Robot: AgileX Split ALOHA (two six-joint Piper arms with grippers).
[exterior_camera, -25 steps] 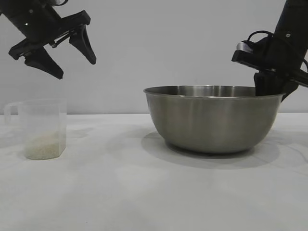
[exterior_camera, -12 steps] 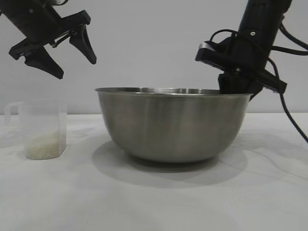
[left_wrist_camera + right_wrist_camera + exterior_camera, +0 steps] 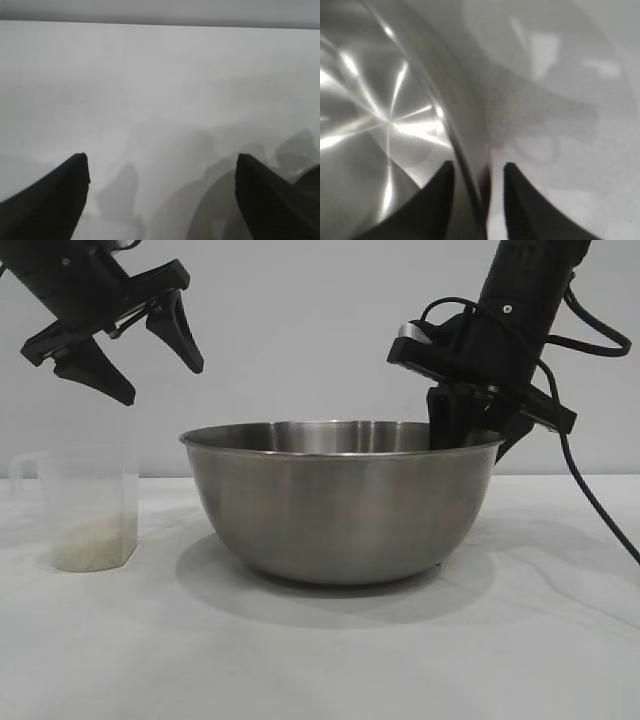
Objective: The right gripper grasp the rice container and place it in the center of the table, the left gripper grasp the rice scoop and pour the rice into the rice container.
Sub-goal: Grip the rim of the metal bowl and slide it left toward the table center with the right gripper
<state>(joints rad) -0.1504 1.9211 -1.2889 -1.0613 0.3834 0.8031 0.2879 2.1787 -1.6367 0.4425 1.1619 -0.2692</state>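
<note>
The rice container [image 3: 340, 510], a large steel bowl, rests on the white table [image 3: 320, 660] near its middle. My right gripper [image 3: 465, 435] reaches down over the bowl's right rim and is slightly open around it. In the right wrist view one finger is inside the rice container [image 3: 380, 115] and the other outside, with the rim between them at the gripper [image 3: 477, 167]. The rice scoop [image 3: 90, 505], a clear cup with rice [image 3: 92, 545] at its bottom, stands at the far left. My left gripper [image 3: 160, 385] hangs open and empty above it; its wrist view [image 3: 162, 160] shows mostly table.
A black cable [image 3: 590, 490] trails from the right arm down to the table at the right. A pale grey wall [image 3: 300, 330] stands behind the table.
The right gripper has dragged the bowl leftward from the table's right side to near its middle. The left gripper and the scoop have stayed where they were.
</note>
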